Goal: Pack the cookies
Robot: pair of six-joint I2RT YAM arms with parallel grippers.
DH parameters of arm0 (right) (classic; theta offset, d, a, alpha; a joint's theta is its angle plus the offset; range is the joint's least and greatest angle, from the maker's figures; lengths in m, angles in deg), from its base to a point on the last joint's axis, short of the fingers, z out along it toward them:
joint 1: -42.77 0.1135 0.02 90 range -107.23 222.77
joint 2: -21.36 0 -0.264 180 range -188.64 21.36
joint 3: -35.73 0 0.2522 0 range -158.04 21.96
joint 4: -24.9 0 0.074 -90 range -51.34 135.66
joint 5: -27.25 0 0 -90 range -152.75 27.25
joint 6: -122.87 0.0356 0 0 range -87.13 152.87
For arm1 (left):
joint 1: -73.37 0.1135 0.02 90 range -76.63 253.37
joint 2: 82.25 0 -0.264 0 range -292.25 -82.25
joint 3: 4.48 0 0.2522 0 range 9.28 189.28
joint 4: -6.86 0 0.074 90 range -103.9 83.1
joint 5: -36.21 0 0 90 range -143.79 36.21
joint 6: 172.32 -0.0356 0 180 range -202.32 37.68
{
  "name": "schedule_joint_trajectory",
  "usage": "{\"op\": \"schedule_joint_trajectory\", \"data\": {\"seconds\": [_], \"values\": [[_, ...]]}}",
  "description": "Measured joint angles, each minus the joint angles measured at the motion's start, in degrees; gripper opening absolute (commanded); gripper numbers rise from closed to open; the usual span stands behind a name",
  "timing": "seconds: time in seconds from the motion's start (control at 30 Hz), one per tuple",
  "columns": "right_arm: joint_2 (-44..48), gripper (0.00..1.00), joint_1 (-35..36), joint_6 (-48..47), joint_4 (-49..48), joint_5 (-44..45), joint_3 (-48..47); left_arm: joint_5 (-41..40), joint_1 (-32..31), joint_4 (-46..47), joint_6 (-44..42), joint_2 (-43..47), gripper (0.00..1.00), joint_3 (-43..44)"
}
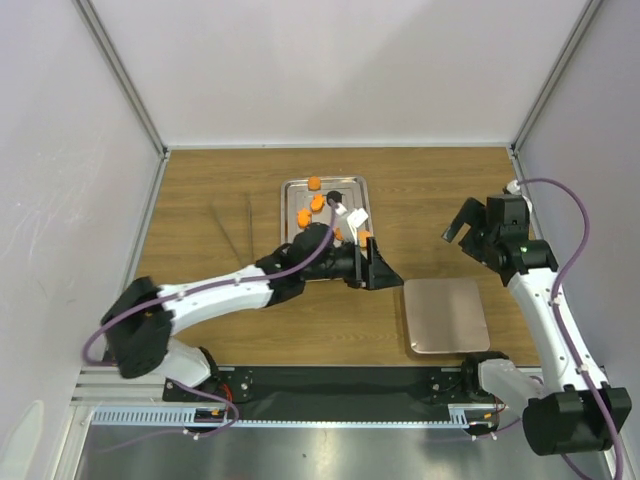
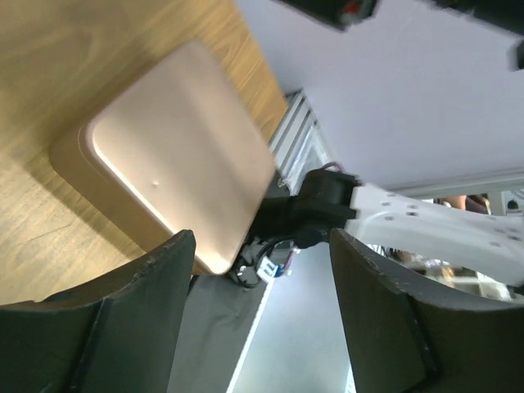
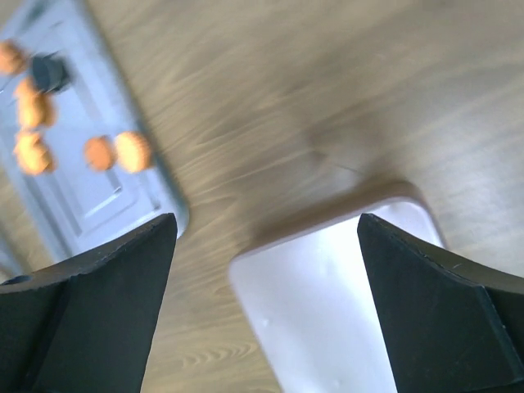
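packed: none seen | cookies (image 1: 317, 202) are seen on tray (image 1: 295, 195) | box (image 1: 446, 313) set apart | left gripper (image 2: 262, 246) parted, empty | right gripper (image 3: 266, 221) spread wide, empty

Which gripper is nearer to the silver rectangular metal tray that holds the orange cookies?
Left. The left gripper is at the near right corner of the silver rectangular metal tray. The right gripper is far off to the tray's right, across bare wooden table.

Orange cookies (image 1: 317, 203), silver-grey tray (image 1: 350, 187), pale pink box (image 1: 445, 315), brown wood-grain table (image 1: 200, 180)
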Motion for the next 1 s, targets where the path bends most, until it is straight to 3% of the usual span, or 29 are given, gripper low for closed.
{"op": "schedule_joint_trajectory", "data": {"seconds": [0.3, 0.5, 0.77, 1.0], "values": [[1.2, 1.00, 17.0, -1.5, -0.5, 3.8, -8.0, -12.5, 0.0, -21.4, -10.3, 25.5, 0.81, 0.0], [1.0, 1.00, 24.5, -1.5, -1.9, 6.8, -9.7, -23.3, 0.0, -37.3, -15.8, 39.2, 0.83, 0.2], [3.0, 1.00, 26.0, -1.5, -5.0, 7.6, -9.7, -33.8, 0.0, -53.4, -18.6, 50.8, 0.84, 3.0], [3.6, 1.00, 26.0, -1.5, -5.8, 7.6, -9.7, -37.0, 0.0, -59.3, -19.1, 52.5, 0.84, 3.7]]}}
